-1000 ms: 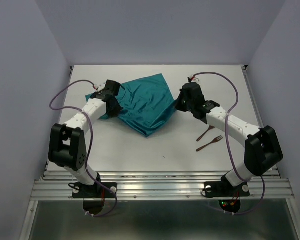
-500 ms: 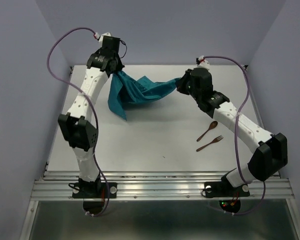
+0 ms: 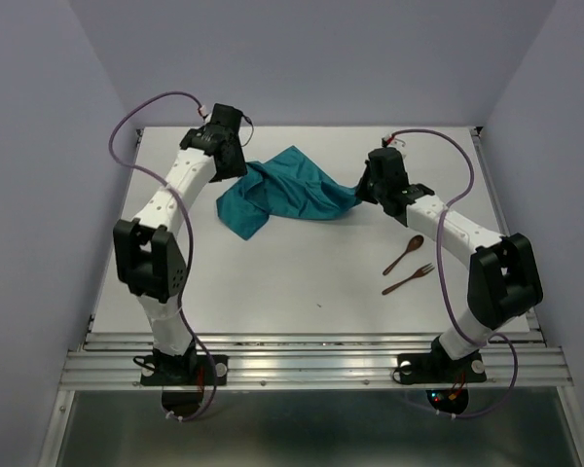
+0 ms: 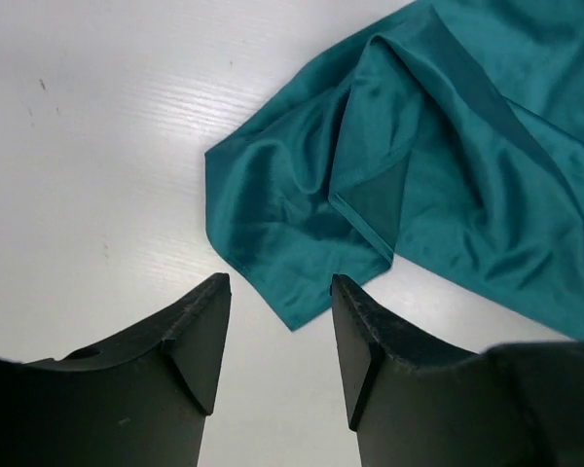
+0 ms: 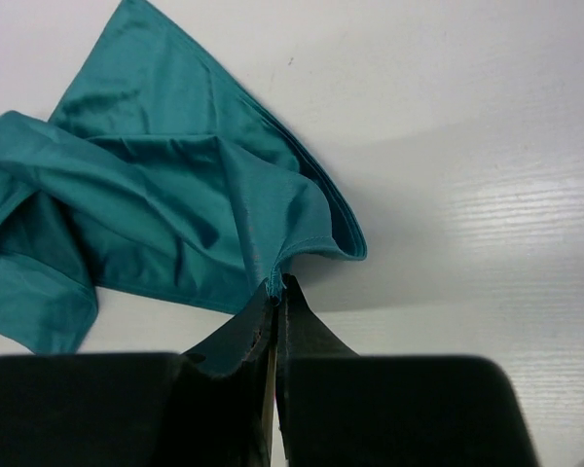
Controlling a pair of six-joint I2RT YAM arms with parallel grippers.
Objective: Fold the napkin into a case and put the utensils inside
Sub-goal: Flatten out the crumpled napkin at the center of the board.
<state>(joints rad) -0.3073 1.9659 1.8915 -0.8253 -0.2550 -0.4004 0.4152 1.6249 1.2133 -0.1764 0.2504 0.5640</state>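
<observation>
White worktop (image 3: 273,292), faint wood grain, matte. Pale lilac walls (image 3: 311,58) on three sides. Ribbed metal rail (image 3: 311,368) along near edge. Even, soft lighting.

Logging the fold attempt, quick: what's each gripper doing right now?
Left gripper: open, holding nothing.
Right gripper: closed, pinching an edge of the napkin.

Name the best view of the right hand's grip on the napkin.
Right wrist: close up, the right hand is shut on the napkin at its edge. The top view shows that hand at the cloth's right end, the pinch too small to read. The left wrist view shows crumpled cloth, not that hand.
</observation>
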